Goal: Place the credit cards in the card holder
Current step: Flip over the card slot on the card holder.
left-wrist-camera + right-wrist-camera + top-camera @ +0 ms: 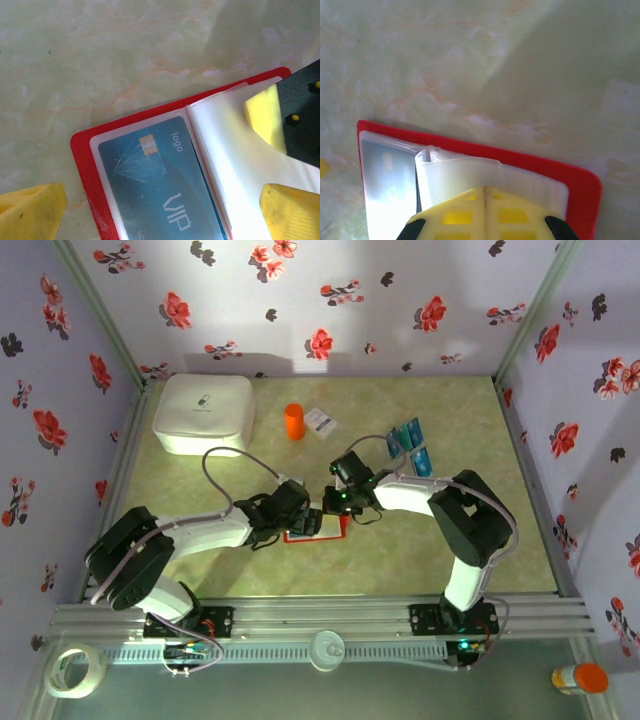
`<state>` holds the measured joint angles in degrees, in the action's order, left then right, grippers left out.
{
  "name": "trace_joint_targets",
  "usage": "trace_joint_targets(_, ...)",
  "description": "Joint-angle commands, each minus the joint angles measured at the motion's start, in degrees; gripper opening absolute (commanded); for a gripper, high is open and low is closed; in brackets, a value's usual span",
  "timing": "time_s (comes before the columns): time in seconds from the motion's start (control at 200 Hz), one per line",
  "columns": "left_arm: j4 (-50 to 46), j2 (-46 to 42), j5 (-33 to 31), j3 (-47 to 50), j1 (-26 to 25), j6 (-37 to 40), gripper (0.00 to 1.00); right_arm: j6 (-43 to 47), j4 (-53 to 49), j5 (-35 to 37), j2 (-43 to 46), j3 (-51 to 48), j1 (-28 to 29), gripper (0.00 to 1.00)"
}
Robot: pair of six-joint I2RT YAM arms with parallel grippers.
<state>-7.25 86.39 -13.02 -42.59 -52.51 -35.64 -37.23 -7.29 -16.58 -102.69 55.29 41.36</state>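
The red card holder lies open at the table's middle, under both grippers. In the left wrist view its red rim frames a clear pocket holding a blue credit card marked VIP. My left gripper is open, its yellow fingers straddling the holder without touching the card. My right gripper is shut, pinching a translucent pocket leaf that curls up off the holder. More blue and teal credit cards lie loose at the back right.
A big white rounded box stands at the back left. An orange cylinder and a white paper card sit behind the holder. Metal frame rails and flowered walls close in the table on three sides.
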Motion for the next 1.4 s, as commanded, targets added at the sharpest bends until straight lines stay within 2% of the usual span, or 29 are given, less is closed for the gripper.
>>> trace_joint_targets(0.0,0.91,1.22,-0.26,0.66,-0.48,-0.62,1.00,-1.72,0.19,-1.28,-1.86,-0.05,1.22,0.02)
trace_joint_targets(0.61,4.52,4.06,-0.31,4.05,-1.60,-1.24,1.00,-5.65,4.38,-3.11,-2.14,-1.77,1.26,0.02)
trace_joint_targets(0.83,5.31,3.46,-0.08,5.05,-1.60,-1.25,0.93,-5.66,4.18,-3.09,-1.55,-1.76,1.21,0.03)
trace_joint_targets(1.02,5.03,0.93,-0.50,4.45,-1.63,-1.36,1.00,-4.12,1.96,-1.98,-1.30,-1.10,1.00,0.03)
trace_joint_targets(1.395,9.19,-1.15,1.28,4.75,-2.23,-0.81,1.00,-6.13,4.24,-3.20,-1.72,-1.26,1.62,0.03)
